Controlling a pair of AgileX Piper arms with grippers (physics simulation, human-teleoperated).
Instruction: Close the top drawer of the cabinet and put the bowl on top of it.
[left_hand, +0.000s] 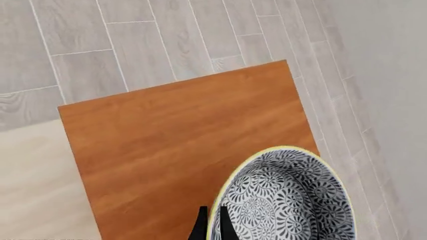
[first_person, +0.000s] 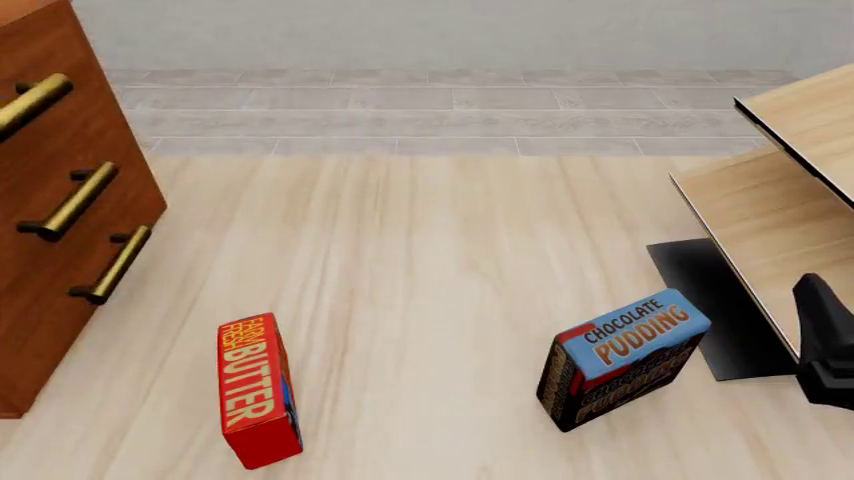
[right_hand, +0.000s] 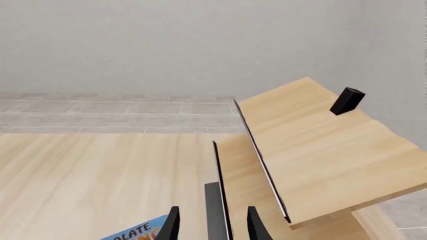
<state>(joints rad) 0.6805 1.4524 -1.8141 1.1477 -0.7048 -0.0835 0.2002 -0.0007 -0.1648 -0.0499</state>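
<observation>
In the left wrist view, the bowl (left_hand: 287, 200), dark floral with a pale yellow rim, sits over a corner of the cabinet top (left_hand: 167, 150). My left gripper (left_hand: 212, 211) is shut on the bowl's rim, one finger inside and one outside. I cannot tell whether the bowl touches the wood. The front view shows the cabinet (first_person: 54, 230) at the left, and the top drawer (first_person: 34, 100) looks flush with the two below. Neither the bowl nor my left gripper shows there. My right gripper (right_hand: 213, 212) is open and holds nothing.
A red butter box (first_person: 256, 390) and a chocolate pudding box (first_person: 621, 358) stand on the table's near part. Pale wooden furniture with a black edge (first_person: 774, 200) fills the right side, with part of my right arm (first_person: 827, 345) beside it. Grey tiled floor lies beyond.
</observation>
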